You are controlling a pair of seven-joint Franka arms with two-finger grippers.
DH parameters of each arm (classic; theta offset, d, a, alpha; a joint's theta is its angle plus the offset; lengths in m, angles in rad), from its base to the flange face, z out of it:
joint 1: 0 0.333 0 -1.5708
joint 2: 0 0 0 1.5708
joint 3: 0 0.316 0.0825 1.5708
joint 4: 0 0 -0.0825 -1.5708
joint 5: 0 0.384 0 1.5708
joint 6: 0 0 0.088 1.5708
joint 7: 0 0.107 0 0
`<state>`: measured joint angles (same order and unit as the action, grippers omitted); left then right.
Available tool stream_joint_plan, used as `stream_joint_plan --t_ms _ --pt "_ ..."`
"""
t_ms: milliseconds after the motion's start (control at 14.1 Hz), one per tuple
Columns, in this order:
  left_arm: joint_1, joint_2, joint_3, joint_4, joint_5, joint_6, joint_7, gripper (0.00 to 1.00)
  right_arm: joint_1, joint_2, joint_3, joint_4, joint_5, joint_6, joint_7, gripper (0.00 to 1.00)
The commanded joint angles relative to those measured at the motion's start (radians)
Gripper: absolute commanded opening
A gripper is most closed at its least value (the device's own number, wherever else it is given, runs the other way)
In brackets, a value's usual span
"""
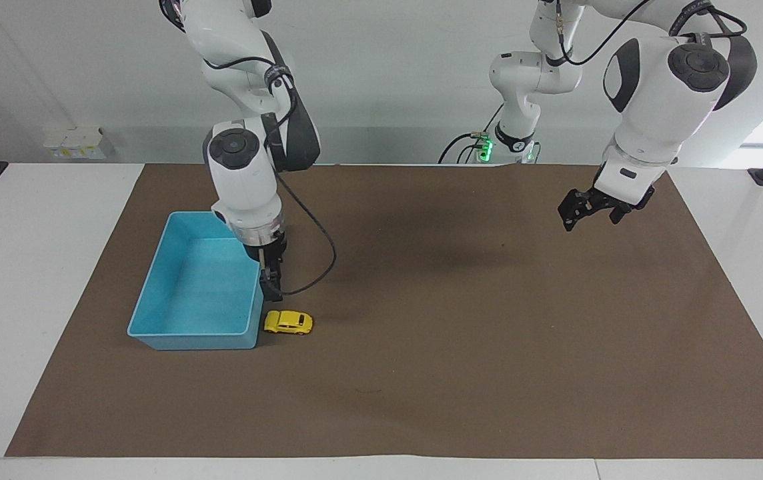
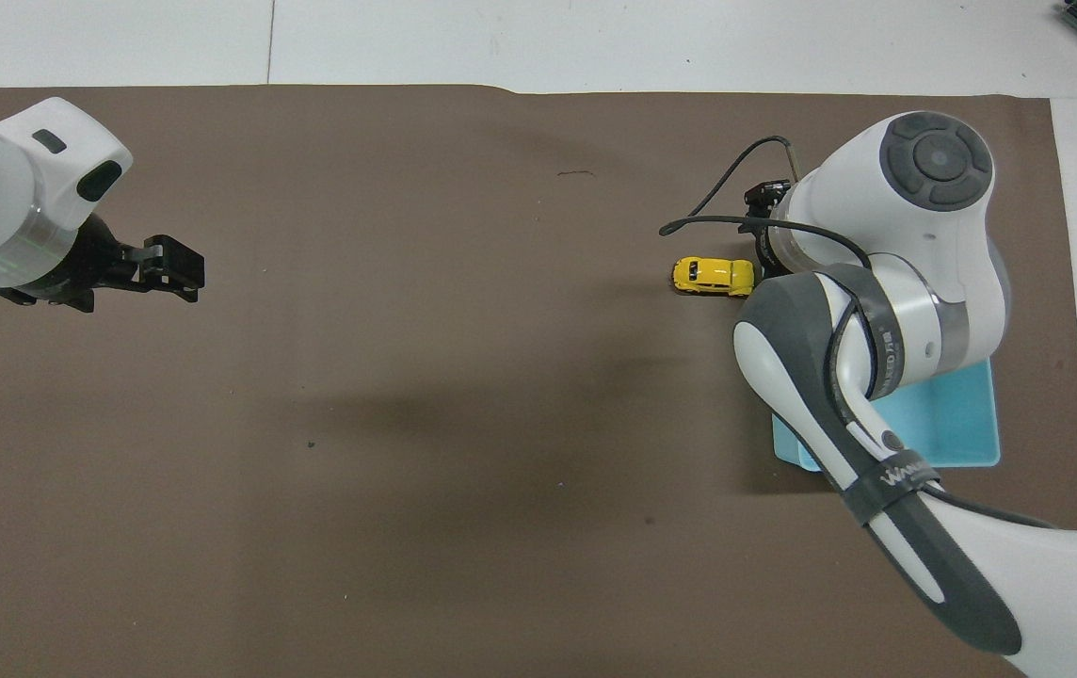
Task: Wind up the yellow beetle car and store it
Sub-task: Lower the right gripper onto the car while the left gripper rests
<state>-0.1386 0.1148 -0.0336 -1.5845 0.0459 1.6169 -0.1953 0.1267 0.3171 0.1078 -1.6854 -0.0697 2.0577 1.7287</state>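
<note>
Holding the two fingertips of the right gripper (image 1: 275, 288) apart, with nothing between them, probably to be ready for closing on the small body of the toy. Pointing these fingers straight down, over the strip of brown mat (image 1: 455, 333) beside the wall of the blue tray (image 1: 188, 340), still well above the yellow beetle car (image 1: 288, 323) and not touching it. Reaching in from above with the wrist nearly upright, likely so that the tray wall is not standing in the way during the descent. Leaving the car on its wheels on the mat, outside the tray, just beside the tray's corner that is farthest from the robots, on the side toward the left arm's end of the table; not being able to tell whether car and tray are touching. Judging the step in hand as the approach for the first grasp, with winding and storing not yet done and the tray lying empty. Needing care here, since such a light toy on wheels is probably rolling away easily under a push from one finger. Waiting with the left gripper (image 1: 571, 215), fingers also apart and empty, raised over bare mat toward its own end of the table, well apart from the car, perhaps for helping with the winding.
</note>
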Motion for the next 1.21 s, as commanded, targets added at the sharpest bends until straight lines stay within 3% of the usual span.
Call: stream_joint_plan --t_ms 0,569,996,1138 --pt "0.017 -0.039 0.007 -0.003 -0.023 -0.061 0.106 1.00 -0.007 0.042 0.007 -0.005 -0.035 0.051 0.054 1.00" --pt "0.074 -0.102 0.020 -0.006 -0.026 -0.048 0.203 1.00 0.008 0.166 0.007 -0.016 -0.096 0.197 0.140 1.00" --pt "0.073 -0.102 0.015 0.009 -0.047 -0.039 0.195 1.00 0.011 0.198 0.007 -0.068 -0.101 0.291 0.181 0.98" --pt "0.074 -0.102 0.020 0.040 -0.072 -0.037 0.206 1.00 0.014 0.197 0.007 -0.068 -0.120 0.289 0.180 0.50"
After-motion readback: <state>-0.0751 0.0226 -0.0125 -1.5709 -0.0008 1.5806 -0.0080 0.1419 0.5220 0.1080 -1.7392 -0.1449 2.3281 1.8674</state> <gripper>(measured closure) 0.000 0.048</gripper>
